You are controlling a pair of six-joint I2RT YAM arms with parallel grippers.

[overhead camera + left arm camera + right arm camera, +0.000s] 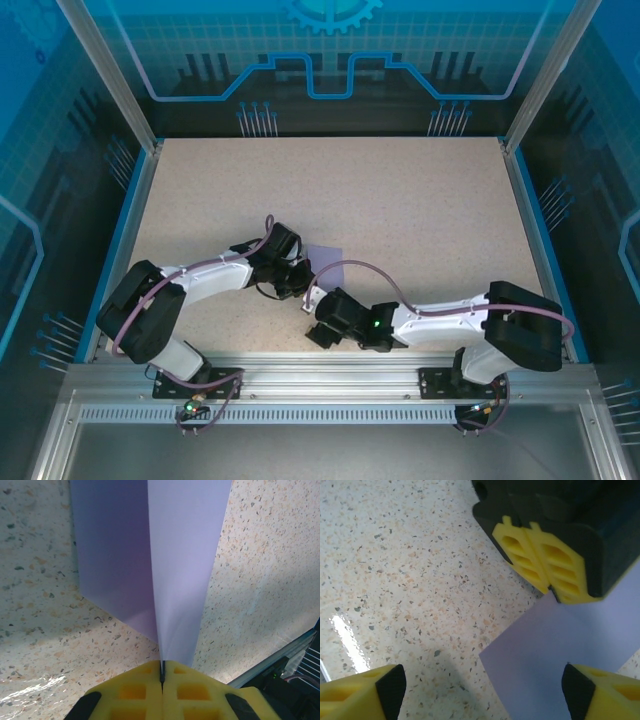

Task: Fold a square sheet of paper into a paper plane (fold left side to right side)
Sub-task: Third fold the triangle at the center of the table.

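Left gripper (pixel 162 674), pads pinched together on the near edge of the square sheet of paper (pixel 180 570), which extends ahead over the speckled tabletop (pixel 45 630). Right gripper (pixel 482 692) spread wide, sheet corner between its fingertips.

Robotics lab test cell, set up for bench trials.

Boxed in by bare aluminium posts (pixel 110 75) and blue wall panels (pixel 400 60) printed with circuit traces and a gear emblem (pixel 332 12). Floored with a speckled composite tabletop (pixel 420 200) edged in blue trim (pixel 121 235). Fronted by a slotted aluminium rail (pixel 330 410), with two white-and-black robot arms bolted down side by side just behind it: left arm (pixel 160 310) and right arm (pixel 505 330), both looped with purple cables (pixel 375 272), the right one showing a small green status light (pixel 376 323). Laid out with a plain work piece, the square sheet of paper (pixel 328 258), near the middle of the tabletop between the two arms' ends.
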